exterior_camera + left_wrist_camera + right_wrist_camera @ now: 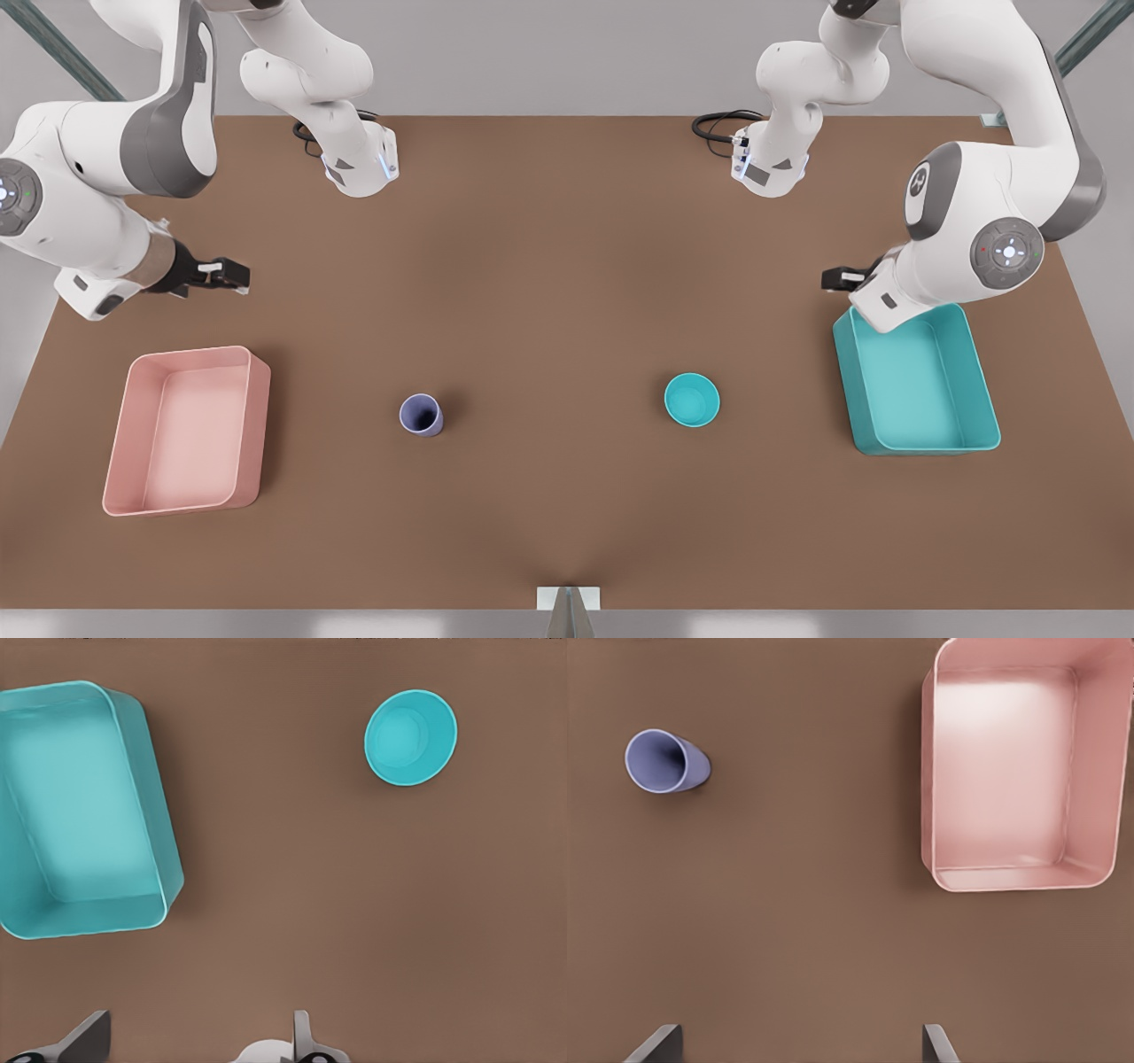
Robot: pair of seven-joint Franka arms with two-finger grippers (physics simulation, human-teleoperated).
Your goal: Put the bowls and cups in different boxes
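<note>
The small teal bowl (692, 399) (411, 736) stands upright on the table, right of centre in the front view. The lavender-blue cup (421, 414) (666, 761) stands left of centre. A pale pink box (188, 431) (1019, 771) lies at the front view's left, and a teal box (916, 381) (81, 811) at its right; both hold nothing. My left gripper (837, 279) (195, 1041) hovers open beyond the teal box's far end. My right gripper (232, 275) (799, 1043) hovers open beyond the pink box.
The brown table (567, 292) carries the two arm bases (359, 164) (771, 164) at its far edge, each with a black cable. A small metal bracket (567, 602) sits at the middle of the near edge.
</note>
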